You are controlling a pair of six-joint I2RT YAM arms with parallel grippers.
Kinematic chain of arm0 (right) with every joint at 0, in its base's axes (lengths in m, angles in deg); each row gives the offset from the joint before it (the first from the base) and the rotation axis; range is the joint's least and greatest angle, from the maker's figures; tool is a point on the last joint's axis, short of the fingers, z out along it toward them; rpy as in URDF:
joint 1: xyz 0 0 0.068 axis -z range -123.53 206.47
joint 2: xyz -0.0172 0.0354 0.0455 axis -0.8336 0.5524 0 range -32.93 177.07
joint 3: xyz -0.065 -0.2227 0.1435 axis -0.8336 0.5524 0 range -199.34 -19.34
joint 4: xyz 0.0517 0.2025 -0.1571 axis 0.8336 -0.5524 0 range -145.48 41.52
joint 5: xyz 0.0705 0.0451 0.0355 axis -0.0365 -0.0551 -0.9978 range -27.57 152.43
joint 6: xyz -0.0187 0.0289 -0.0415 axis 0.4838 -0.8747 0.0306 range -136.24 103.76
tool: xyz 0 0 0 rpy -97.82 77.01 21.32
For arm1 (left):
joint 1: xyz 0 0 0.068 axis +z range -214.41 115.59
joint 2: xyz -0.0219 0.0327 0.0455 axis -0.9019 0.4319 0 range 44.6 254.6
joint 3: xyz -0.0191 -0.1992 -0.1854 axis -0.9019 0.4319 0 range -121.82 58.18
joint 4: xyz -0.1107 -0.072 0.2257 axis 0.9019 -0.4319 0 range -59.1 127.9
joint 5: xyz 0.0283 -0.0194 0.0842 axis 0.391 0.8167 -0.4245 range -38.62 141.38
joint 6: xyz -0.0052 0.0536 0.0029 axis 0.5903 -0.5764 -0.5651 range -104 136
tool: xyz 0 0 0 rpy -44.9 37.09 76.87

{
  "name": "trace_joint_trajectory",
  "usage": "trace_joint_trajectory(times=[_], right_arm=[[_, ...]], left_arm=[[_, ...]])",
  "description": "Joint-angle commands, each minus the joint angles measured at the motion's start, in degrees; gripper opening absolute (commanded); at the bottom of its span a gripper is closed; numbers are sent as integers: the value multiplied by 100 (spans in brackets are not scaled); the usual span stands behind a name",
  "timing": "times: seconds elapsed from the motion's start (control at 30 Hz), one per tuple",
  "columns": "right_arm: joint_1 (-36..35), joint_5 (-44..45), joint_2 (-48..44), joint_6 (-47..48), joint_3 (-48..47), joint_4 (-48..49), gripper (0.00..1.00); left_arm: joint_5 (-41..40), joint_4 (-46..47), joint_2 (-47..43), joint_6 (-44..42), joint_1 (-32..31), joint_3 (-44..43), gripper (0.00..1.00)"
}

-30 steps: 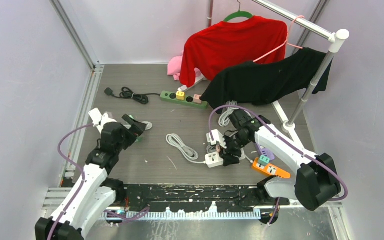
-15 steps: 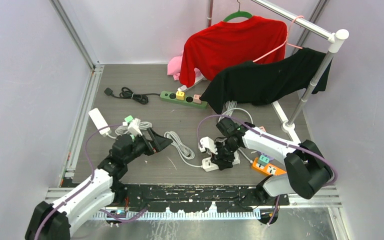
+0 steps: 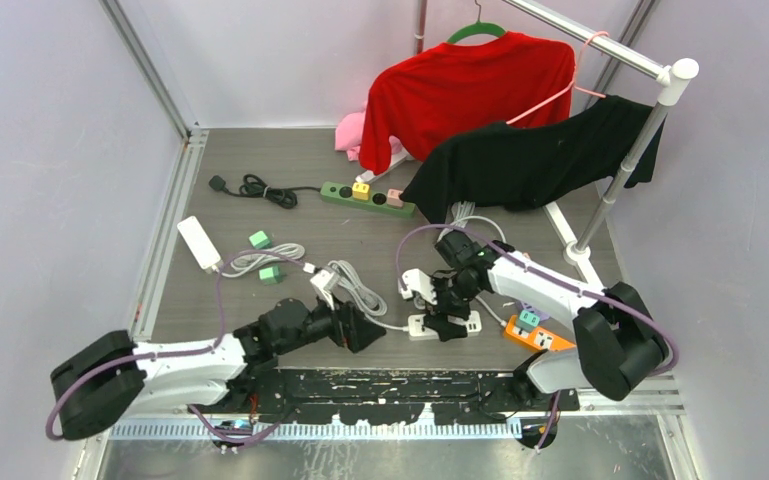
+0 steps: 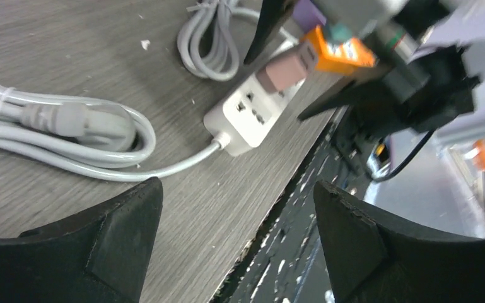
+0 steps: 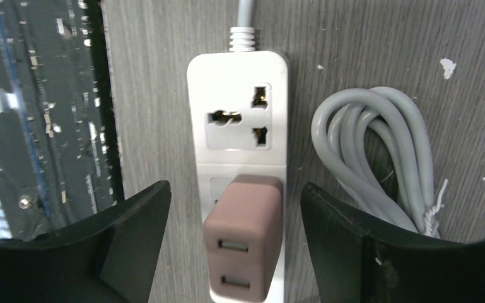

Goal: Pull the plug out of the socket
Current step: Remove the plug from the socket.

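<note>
Pinkish-brown plastic, that's the plug (image 5: 243, 237) I'm after, and it's fully seated in the white power strip (image 5: 236, 132). It sits in the socket one along from the strip's cord end, and the socket right by the cord is empty.

My right gripper (image 5: 233, 211) hangs straight over the strip with its fingers spread wide. One finger is off each long side of the strip and neither touches the plug or the strip, so I'm holding nothing. My left gripper (image 4: 234, 189) is low over the table near the strip's cord end, clear of it, fingers also wide and holding nothing.

A grey cable coil (image 5: 378, 158) lies just beside the strip on one long side. An orange strip (image 3: 542, 338) sits near the end of the white one away from the cord.

So as I read it, I'm at the line-up stage: nothing gripped, plug not budged.

Next I reckon the right fingers have to come down around the plug's body and pinch its two flat sides, not the strip under it. Then it's a pull straight out along the prongs.

My guess is the strip is light and will just ride up with the plug. So the left hand probably needs to press or pinch the cord end first. The grey coil is close enough that a finger could snag it on the way down.
</note>
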Motion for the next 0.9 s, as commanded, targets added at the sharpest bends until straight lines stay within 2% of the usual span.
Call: trace_joint_trajectory(times=[0.0,0.1,0.17,0.33,0.37,0.4,0.5,0.57,0.73,0.87], right_arm=[[306,-690,-451,477,-384,-706,80],[703,-1137,-689,784,-556,-1227,81],[945,-1393,-849,1107,-609,-1555,81],[1239,-1716,-1186,1755,-481,-1782,84],[1254,-1716,-1262,1900,-400,-1742,95],[1255,-1704,-1311,1941,-324,-1661,100],[1256,-1687,-1467,1888,-149,-1366,100],[1258,-1746,-1616,1717,-33,-1140,100],[1261,-1701,-1573,1598,150,-779,100],[1218,-1520,-1436,1580,259,-539,89]], left_arm=[[-772,912,594,-1279,-878,-355,88],[-1275,980,1123,-2412,-1661,-665,88],[-1516,892,1514,-3253,-2068,-950,80],[-1847,302,2604,-4813,-2666,-1833,83],[-1830,336,2736,-4929,-2667,-1916,84],[-1817,387,2839,-5022,-2671,-1975,85],[-1779,632,3055,-5295,-2650,-1999,87],[-1686,888,3121,-5376,-2559,-1913,91],[-906,1542,3267,-5412,-2062,-1634,92],[-527,1562,3537,-5371,-1773,-1772,90]])
